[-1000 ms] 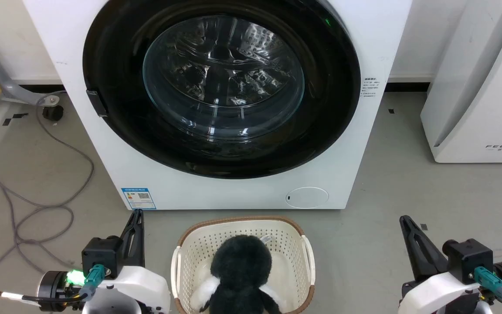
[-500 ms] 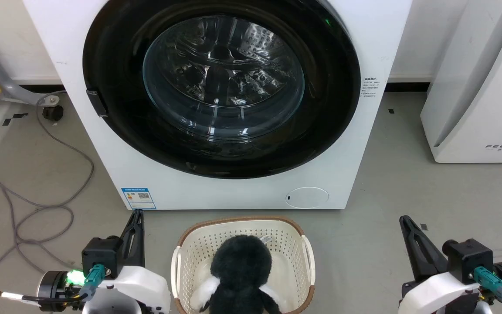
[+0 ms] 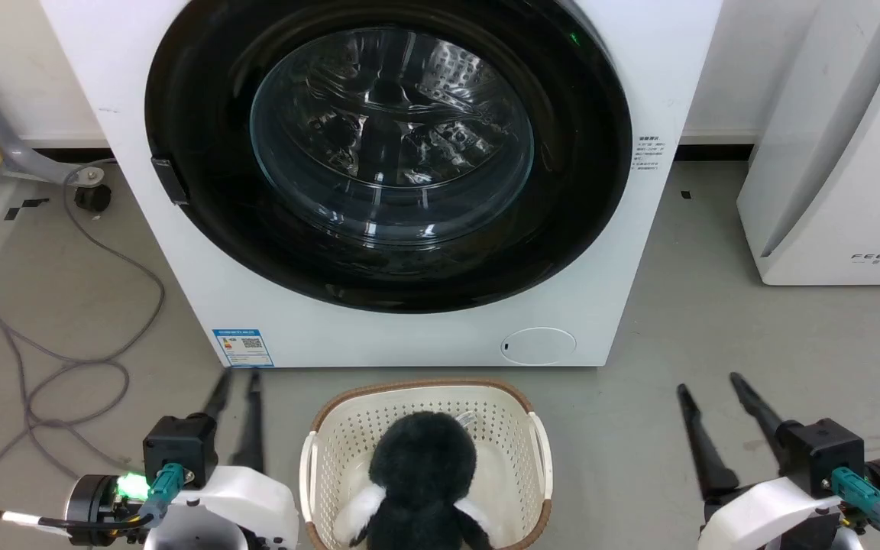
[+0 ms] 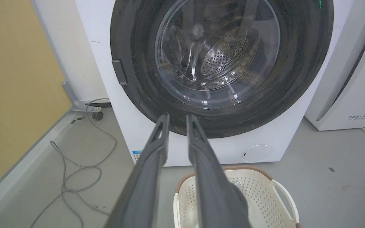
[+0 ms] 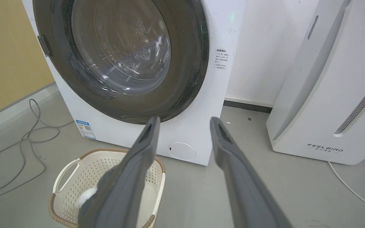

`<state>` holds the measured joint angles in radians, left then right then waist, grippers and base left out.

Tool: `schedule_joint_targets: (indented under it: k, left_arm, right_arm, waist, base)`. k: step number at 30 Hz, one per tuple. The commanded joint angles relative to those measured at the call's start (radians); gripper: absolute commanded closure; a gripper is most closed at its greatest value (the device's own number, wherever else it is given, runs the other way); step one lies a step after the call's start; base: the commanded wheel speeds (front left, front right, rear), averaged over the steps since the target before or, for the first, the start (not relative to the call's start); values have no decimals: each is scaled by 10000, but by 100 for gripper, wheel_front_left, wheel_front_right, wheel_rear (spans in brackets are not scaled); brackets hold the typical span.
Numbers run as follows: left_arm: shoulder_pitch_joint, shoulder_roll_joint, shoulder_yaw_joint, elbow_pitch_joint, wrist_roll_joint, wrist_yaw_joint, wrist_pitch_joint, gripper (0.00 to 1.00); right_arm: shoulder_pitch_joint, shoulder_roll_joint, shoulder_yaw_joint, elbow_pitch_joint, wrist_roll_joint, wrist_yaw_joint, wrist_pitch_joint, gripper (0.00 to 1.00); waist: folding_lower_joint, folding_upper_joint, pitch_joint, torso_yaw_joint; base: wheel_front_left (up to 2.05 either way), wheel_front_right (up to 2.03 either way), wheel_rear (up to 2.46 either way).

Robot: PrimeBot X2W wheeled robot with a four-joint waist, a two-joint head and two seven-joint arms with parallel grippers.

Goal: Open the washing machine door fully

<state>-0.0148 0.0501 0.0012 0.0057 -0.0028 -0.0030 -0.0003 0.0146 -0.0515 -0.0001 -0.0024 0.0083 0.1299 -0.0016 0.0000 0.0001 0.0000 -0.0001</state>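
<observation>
The washing machine (image 3: pixel 379 336) is a big white box, and its round black door (image 3: pixel 386 153) with the clear glass bowl lies flat against the front. The small black handle tab (image 3: pixel 170 180) sits on the door's left rim. My left gripper (image 3: pixel 240 376) hovers well above the floor in front of the machine's lower left corner, its fingers parted by a narrow gap and holding nothing. My right gripper (image 3: pixel 709 384) hangs at the lower right, open wider and empty. In the left wrist view the left gripper (image 4: pixel 177 116) points at the door's lower rim (image 4: pixel 220 126). The right gripper (image 5: pixel 184 119) points toward the machine's lower right.
A cream perforated basket (image 3: pixel 539 443) with a black and white plush toy (image 3: pixel 422 466) stands on the floor between my arms, just before the machine. A white FEELBIRD appliance (image 3: pixel 829 176) stands to the right. A grey cable (image 3: pixel 66 359) loops over the floor at left.
Both grippers were shut in the earlier frames and their fingers have now spread, the right more than the left. The arms, door and basket have not moved.
</observation>
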Motion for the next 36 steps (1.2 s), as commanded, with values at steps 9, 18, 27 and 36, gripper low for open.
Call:
schedule_joint_targets:
  k: [9,18,27,36]
  left_arm:
    - [1,0,-85,16,-83,157,-209,0]
    - [9,0,-166,13,-152,295,-397,0]
    - [14,0,-249,18,-219,438,-585,0]
    - [16,0,-317,21,-280,575,-773,0]
  right_arm:
    - [8,1,-101,-164,383,1,-208,0]
    - [16,2,-170,-390,796,1,-395,0]
    - [36,3,-171,-570,1223,2,-582,59]
    - [-38,4,-501,-575,2723,2,-769,100]
  waist:
    - [0,-1,22,6]
    - [0,-1,41,31]
    - [0,-1,69,67]
    - [0,-1,97,91]
  base:
    - [0,0,0]
    - [0,0,0]
    - [0,0,0]
    - [0,0,0]
